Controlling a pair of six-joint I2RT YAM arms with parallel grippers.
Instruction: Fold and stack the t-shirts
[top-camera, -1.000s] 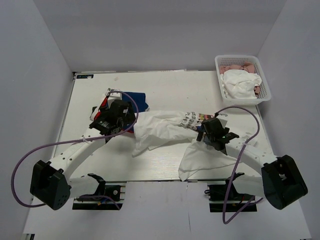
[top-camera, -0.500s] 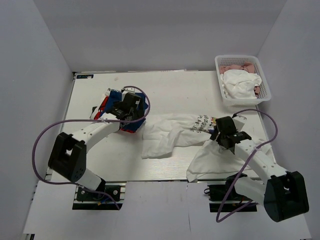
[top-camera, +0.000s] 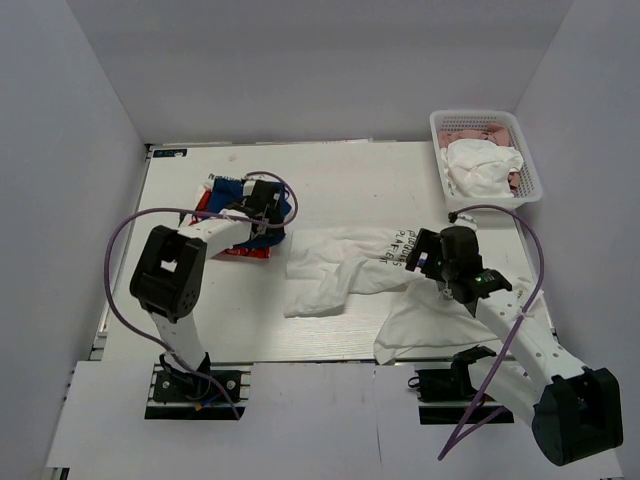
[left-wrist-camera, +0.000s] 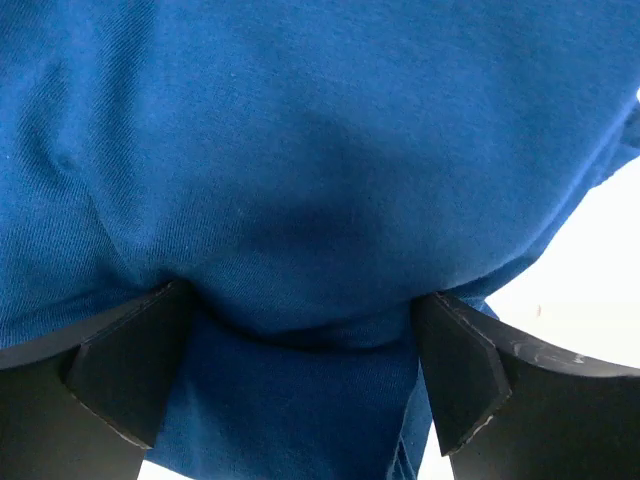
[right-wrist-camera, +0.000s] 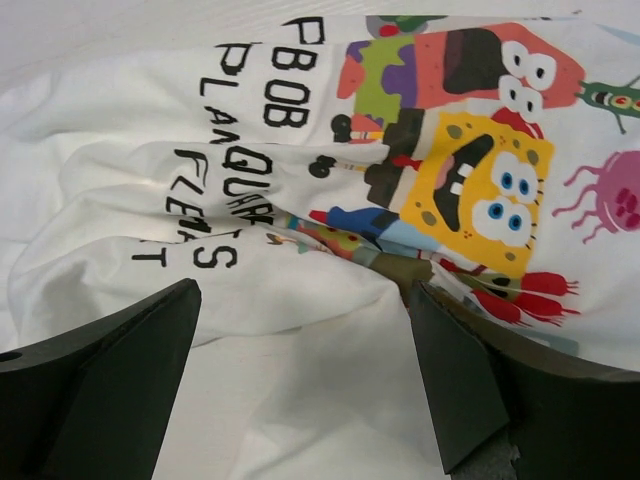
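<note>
Shifted farther back, left end effector (left-wrist-camera: 300, 395) hung wide over stacked blue shirt (left-wrist-camera: 300, 150); right end effector (right-wrist-camera: 305, 385) gaped wide; white shirt (top-camera: 330, 270) lay unfolded.

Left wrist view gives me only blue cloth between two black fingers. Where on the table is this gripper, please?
Observer: The left gripper is over the folded blue t-shirt, in the far left part of the table. A red one shows at the edges under the blue.
Operator: Thank you. Is the white shirt already folded and near this pile?
Observer: No. The white t-shirt lies crumpled in the middle of the table, to the right of the pile and apart from it. The right gripper is over its cartoon print with open jaws.
</note>
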